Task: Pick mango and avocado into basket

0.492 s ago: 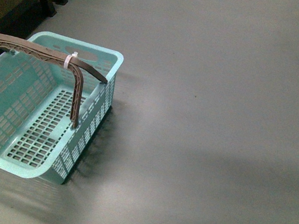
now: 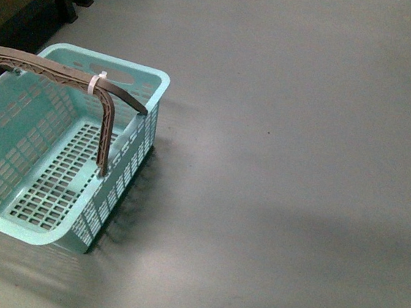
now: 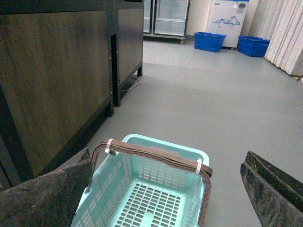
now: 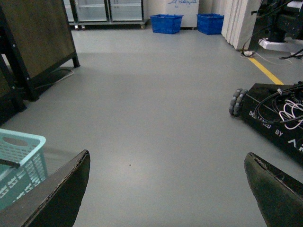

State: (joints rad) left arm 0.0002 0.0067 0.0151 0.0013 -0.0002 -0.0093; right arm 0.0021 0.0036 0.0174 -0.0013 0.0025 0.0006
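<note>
Nothing has moved: the slotted teal plastic basket (image 2: pixel 1 140) with ribbed brown handles (image 2: pixel 105 132) stays on the smooth grey floor (image 2: pixel 277 169). Above it, the left gripper (image 3: pixel 168 160) is spread wide; beside it, the right gripper (image 4: pixel 166 158) likewise.

Front looks down, wrists level; all share basket (image 2: pixel 14 226).

- Left gripper (image 3: pixel 168 158) fingers (image 3: pixel 42 198): dark grey, wedge-shaped, with a rough, felt-like surface.
- Right gripper (image 4: pixel 166 156) fingers (image 4: pixel 277 189): near-black, wedge-shaped, with a thin pale worn line along the edges.
</note>
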